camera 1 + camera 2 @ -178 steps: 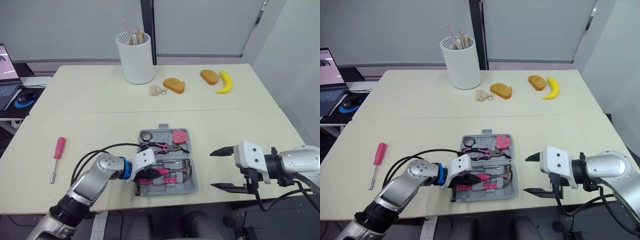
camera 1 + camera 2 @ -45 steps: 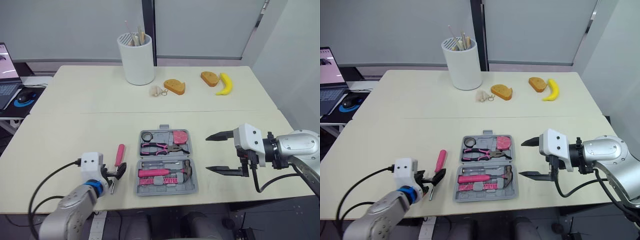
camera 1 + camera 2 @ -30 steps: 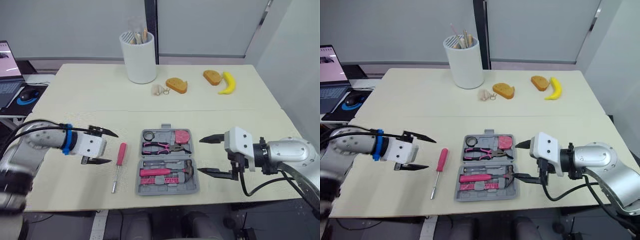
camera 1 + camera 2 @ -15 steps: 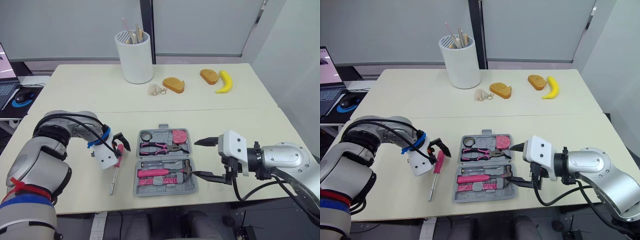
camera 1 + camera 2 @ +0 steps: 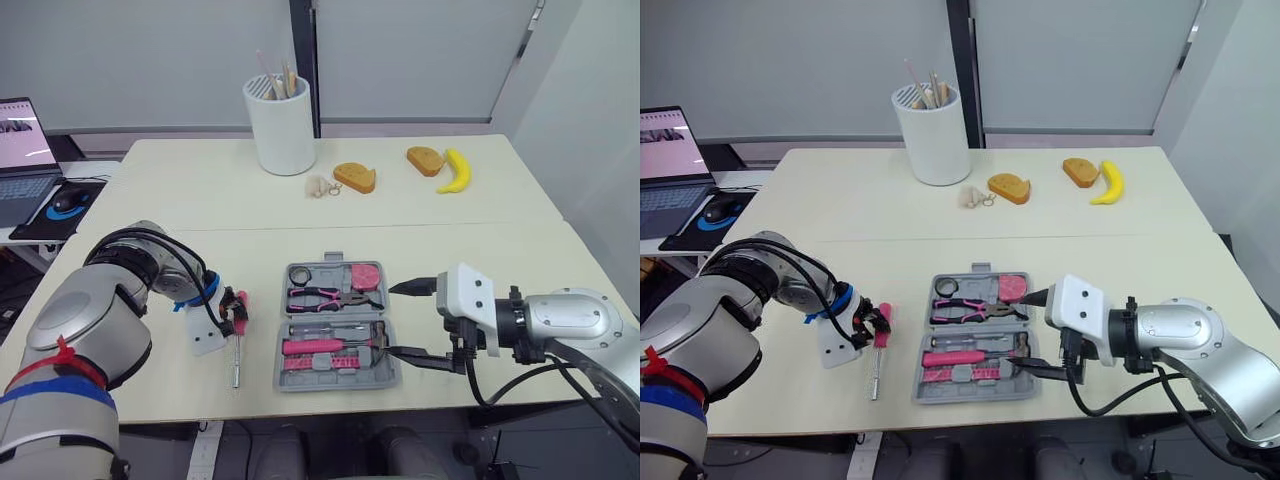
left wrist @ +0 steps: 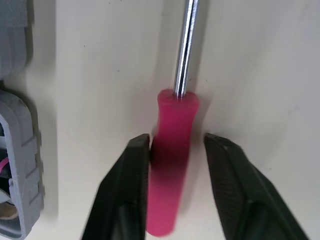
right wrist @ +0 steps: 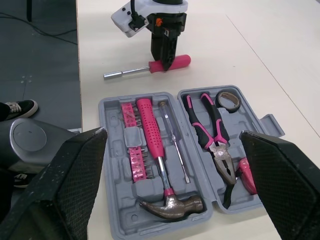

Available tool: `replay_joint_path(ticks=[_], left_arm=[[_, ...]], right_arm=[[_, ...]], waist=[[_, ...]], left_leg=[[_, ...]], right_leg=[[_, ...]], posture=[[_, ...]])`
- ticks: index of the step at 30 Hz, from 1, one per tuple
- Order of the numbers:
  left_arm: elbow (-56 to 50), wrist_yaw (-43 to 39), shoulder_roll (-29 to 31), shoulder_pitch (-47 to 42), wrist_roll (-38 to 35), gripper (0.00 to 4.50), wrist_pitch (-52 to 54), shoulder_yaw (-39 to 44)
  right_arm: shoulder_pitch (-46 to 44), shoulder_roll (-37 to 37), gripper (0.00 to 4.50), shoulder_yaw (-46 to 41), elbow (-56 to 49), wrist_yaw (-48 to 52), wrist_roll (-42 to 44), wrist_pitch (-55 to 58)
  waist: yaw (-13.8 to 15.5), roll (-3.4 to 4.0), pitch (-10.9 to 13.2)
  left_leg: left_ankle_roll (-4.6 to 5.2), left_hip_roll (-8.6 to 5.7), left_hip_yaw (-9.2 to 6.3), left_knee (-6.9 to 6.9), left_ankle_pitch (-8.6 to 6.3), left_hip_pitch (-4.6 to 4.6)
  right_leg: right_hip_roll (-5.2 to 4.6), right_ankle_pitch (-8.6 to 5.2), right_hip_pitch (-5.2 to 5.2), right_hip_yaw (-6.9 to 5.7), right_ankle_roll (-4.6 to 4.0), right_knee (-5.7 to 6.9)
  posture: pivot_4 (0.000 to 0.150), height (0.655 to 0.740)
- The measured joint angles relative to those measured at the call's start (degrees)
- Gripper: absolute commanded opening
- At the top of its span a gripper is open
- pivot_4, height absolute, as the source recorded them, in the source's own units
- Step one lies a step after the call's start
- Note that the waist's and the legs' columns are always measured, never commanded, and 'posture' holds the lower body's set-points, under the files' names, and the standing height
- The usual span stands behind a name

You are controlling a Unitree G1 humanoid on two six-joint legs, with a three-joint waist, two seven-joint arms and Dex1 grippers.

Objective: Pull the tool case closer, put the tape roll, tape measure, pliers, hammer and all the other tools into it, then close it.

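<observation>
The grey tool case (image 5: 330,259) lies open near the table's front edge. In it are the tape roll (image 5: 298,275), pink tape measure (image 5: 365,275), pliers (image 5: 325,296) and hammer (image 5: 330,346). A pink-handled screwdriver (image 5: 238,340) lies on the table just left of the case. My left gripper (image 5: 232,310) stands open, its fingers (image 6: 132,190) on either side of the pink handle (image 6: 172,165). At the case's right edge my right gripper (image 5: 412,320) is open with nothing in it, its lower finger near the case's corner.
A white cup (image 5: 285,125) of sticks stands at the back. Near it lie two bread pieces (image 5: 355,178), a banana (image 5: 455,170) and a small keyring (image 5: 320,185). A laptop (image 5: 20,140) sits off the table's left end.
The screwdriver has gone from the far left to beside the case. My left gripper has dropped astride its handle. My right gripper has come in to the case's right edge.
</observation>
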Motion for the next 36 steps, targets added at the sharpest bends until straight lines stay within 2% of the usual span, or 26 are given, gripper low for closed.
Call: replay_joint_path(ticks=[1,7,10,13,20,24,27,32,34,36], left_arm=[[-0.04,1.28,0.05,0.0,0.14,0.64,-0.46,-0.37],[-0.56,6.3,2.06,-0.04,0.28,0.64,-4.11,-1.69],[-1.39,6.7,6.01,0.12,-0.07,0.64,-7.41,-1.8],[-0.95,5.43,10.39,-0.01,-1.78,0.64,-9.81,-0.94],[12.48,-7.59,12.45,0.13,-17.37,0.64,-12.98,9.72],[25.38,-19.66,10.7,0.3,-26.04,0.53,-14.34,20.52],[32.91,-27.32,9.66,0.34,-27.6,0.53,-15.6,27.43],[39.23,-34.45,9.35,-0.38,-27.98,0.53,-15.77,35.34],[37.16,-36.18,9.61,1.1,-27.98,0.53,-15.83,38.05],[26.86,-37.9,10.9,6.85,-30.29,0.53,-15.8,38.48]], right_arm=[[-0.02,-0.04,4.5,-0.1,0.0,0.01,0.17,0.0],[-0.22,-0.18,4.5,-0.1,0.05,0.14,0.22,-0.16],[-0.28,-0.18,4.5,-0.1,0.08,0.17,0.2,-0.44],[-0.25,-0.15,4.5,-0.07,0.13,0.17,0.15,-0.59],[-0.71,0.97,4.5,1.5,0.85,0.36,-0.62,-1.84],[-1.21,1.28,4.5,3.26,2.46,1.06,-1.35,-2.53],[-1.51,1.32,4.5,4.36,2.67,1.4,-2.27,-3.05],[-2.51,1.4,4.5,6.13,3.89,2.17,-4.02,-3.85],[-3.46,2.09,4.5,7.25,4.72,2.35,-5.03,-4.53],[-4.22,2.53,4.5,8.14,5.18,2.55,-5.57,-5.16]], waist=[[0.03,0.0,0.0],[-0.2,-0.38,0.19],[-0.48,-0.94,0.51],[-0.77,-1.15,0.63],[-0.43,-1.32,0.73],[-0.44,-1.34,0.74],[-0.53,-1.38,0.75],[-0.62,-1.41,0.75],[-0.66,-1.4,0.75],[-0.95,-1.36,0.76]], left_leg=[[0.0,0.01,0.01,0.0,0.0,-0.01],[0.07,0.0,0.13,0.06,-0.05,-0.08],[0.07,0.07,0.12,0.06,-0.05,-0.14],[0.06,0.12,0.08,0.04,-0.05,-0.13],[0.07,0.13,0.13,0.08,-0.05,-0.13],[0.07,0.1,0.2,0.08,-0.05,-0.13],[0.07,0.08,0.21,0.08,-0.05,-0.13],[0.08,0.11,0.21,0.08,-0.06,-0.13],[0.08,0.13,0.21,0.07,-0.06,-0.13],[0.07,0.31,0.22,0.02,-0.06,-0.1]], right_leg=[[-0.05,-0.03,0.0,0.01,0.05,0.0],[-0.18,-0.08,-0.05,0.08,0.16,-0.02],[-0.11,0.07,-0.14,0.07,-0.11,-0.02],[-0.13,0.07,-0.14,0.03,-0.14,-0.02],[-0.16,0.06,-0.13,-0.1,-0.13,0.0],[-0.15,0.07,-0.15,-0.19,-0.15,0.0],[-0.08,0.07,-0.17,-0.2,-0.15,0.0],[-0.05,0.07,-0.18,-0.2,-0.16,0.01],[-0.07,0.07,-0.18,-0.18,-0.16,0.01],[-0.23,0.08,-0.19,-0.07,-0.18,0.06]], posture=[[0.15,0.7337],[0.15,0.7337],[0.15,0.7337],[0.15,0.7337],[0.15,0.7337],[0.15,0.7337],[0.15,0.7337],[0.15,0.7337],[0.15,0.7337],[0.15,0.7337]])
